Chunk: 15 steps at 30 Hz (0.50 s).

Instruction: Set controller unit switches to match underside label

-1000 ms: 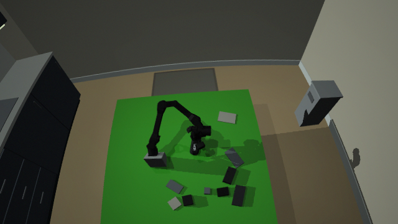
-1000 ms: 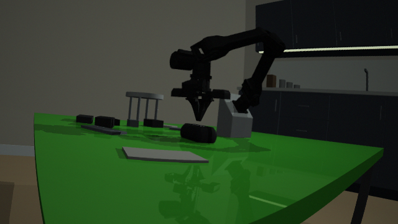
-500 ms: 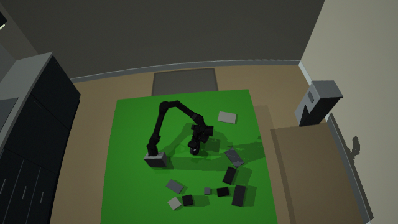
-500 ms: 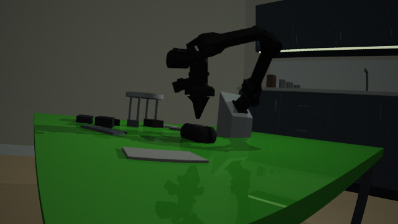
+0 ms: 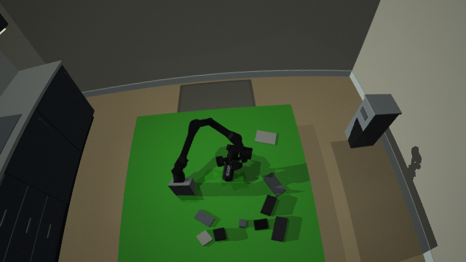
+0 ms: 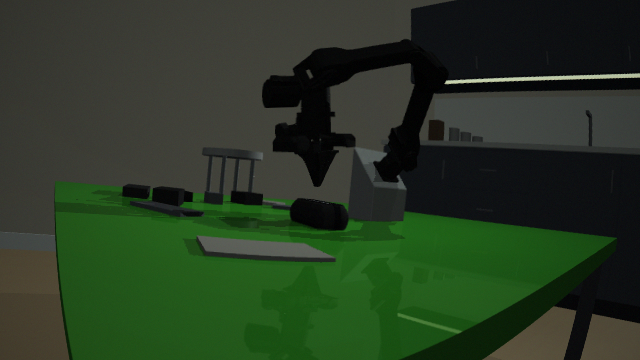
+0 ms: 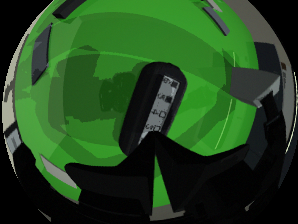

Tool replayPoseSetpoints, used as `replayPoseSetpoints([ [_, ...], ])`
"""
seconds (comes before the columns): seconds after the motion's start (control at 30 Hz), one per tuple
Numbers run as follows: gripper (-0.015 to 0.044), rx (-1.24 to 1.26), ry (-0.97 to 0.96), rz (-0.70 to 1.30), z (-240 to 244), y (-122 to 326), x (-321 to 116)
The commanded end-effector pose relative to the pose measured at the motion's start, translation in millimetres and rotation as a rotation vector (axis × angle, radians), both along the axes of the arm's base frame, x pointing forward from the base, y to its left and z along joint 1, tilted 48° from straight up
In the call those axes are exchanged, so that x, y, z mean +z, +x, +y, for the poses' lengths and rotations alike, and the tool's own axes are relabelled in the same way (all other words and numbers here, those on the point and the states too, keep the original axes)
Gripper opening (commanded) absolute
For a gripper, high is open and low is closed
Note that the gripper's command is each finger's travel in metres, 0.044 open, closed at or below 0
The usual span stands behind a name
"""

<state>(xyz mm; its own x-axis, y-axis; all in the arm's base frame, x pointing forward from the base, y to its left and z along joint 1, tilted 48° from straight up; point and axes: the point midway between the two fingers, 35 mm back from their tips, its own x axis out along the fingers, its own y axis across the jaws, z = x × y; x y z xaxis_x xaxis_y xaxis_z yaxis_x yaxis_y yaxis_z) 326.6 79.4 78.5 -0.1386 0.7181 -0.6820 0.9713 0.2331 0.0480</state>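
The dark grey controller unit (image 5: 227, 177) (image 6: 320, 214) (image 7: 137, 107) lies on the green bench with its underside up. Its rocker switches are hidden beneath it. The white label (image 5: 228, 170) (image 7: 161, 105) faces up. In the wrist view the two squares at the label's far end look filled and the following two look like empty outlines. The label's near end is hidden behind the fingers. My gripper (image 6: 317, 185) (image 7: 153, 135) is shut and empty, with its fingertips together above the unit and apart from it.
A pale flat plate (image 5: 266, 137) (image 6: 260, 249) and a grey flat plate (image 5: 274, 184) (image 6: 165, 208) lie nearby. Dark blocks (image 5: 269, 205) (image 5: 279, 228) and several smaller parts lie farther off. The arm's grey base block (image 5: 183, 187) (image 6: 377, 200) stands beside the unit.
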Motion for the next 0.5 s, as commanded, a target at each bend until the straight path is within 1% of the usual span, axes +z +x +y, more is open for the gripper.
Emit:
replayPoseSetpoints([
  [0.0, 0.0, -0.324, -0.088, 0.396, -6.5, 3.9, -1.4],
  [0.47, 0.0, -0.913, -0.279, 1.08, -13.0, 7.3, 4.9],
])
